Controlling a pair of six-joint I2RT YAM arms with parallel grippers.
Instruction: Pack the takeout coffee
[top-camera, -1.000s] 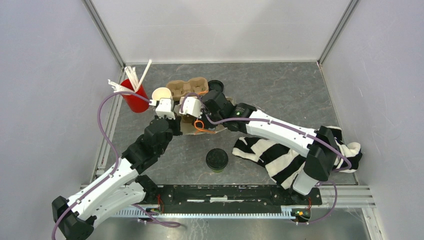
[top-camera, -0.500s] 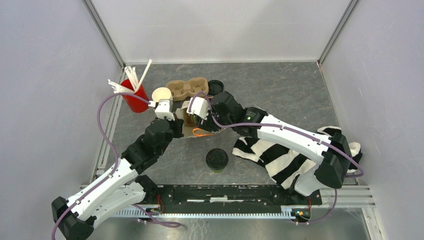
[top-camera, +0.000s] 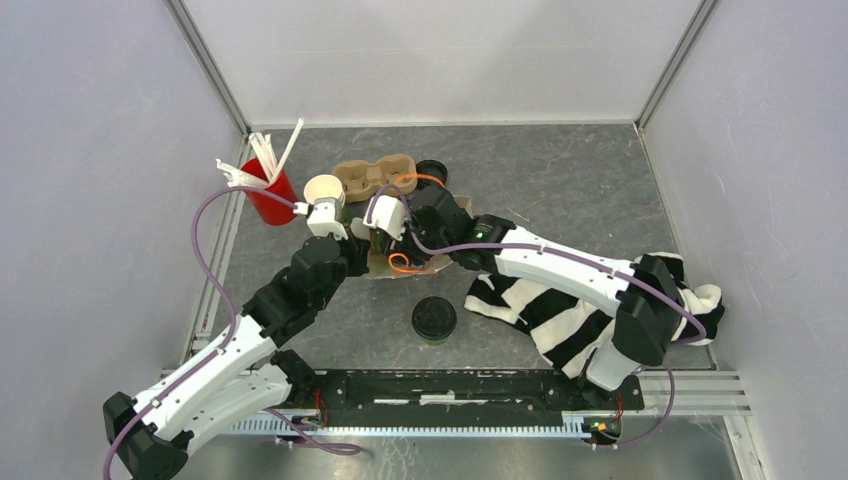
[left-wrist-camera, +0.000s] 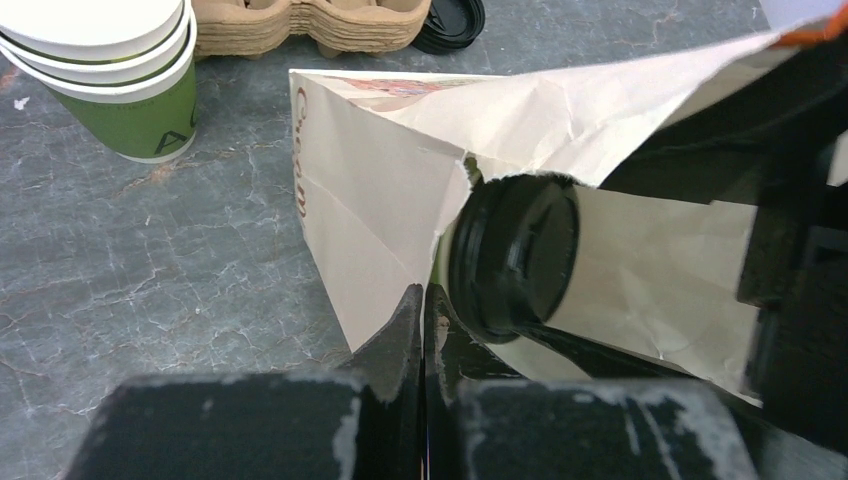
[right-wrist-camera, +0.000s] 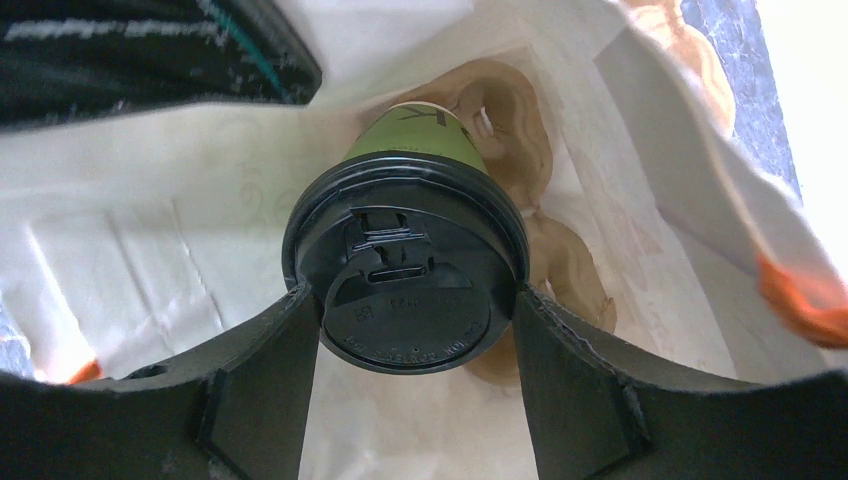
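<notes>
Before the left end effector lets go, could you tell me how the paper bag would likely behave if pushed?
The paper bag looks thin and creased, so it would probably crumple rather than slide stiffly. The pulp carrier inside may steady its base somewhat. Its mouth may sag shut once the left end effector, pinching its edge, releases.
</notes>
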